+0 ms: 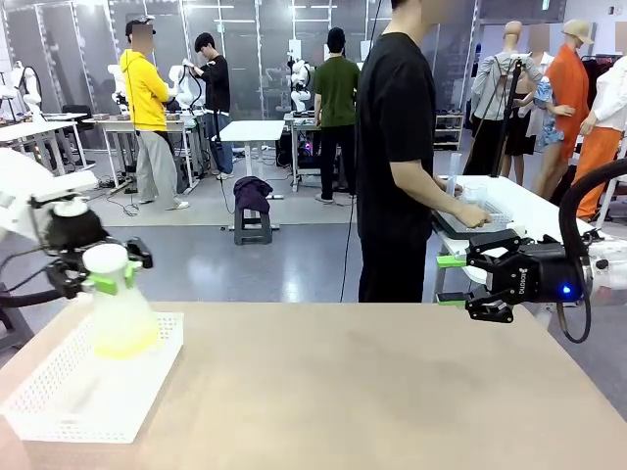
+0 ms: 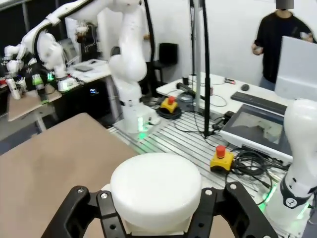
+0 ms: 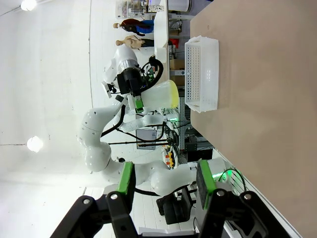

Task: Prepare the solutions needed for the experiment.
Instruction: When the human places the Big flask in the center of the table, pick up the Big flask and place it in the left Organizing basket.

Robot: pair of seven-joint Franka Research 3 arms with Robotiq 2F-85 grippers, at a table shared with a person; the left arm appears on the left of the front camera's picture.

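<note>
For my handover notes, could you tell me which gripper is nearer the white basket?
Left. The left gripper holds the flask just above the white basket; the right gripper hovers across the table, open.

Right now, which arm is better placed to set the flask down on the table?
Left. The left gripper is shut on the flask neck, holding it above the white basket. The right gripper hangs open and empty at the table's far right edge.

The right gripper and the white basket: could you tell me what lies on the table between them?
Nothing: in the front view, bare tabletop stretches from the white basket towards the right gripper.
</note>
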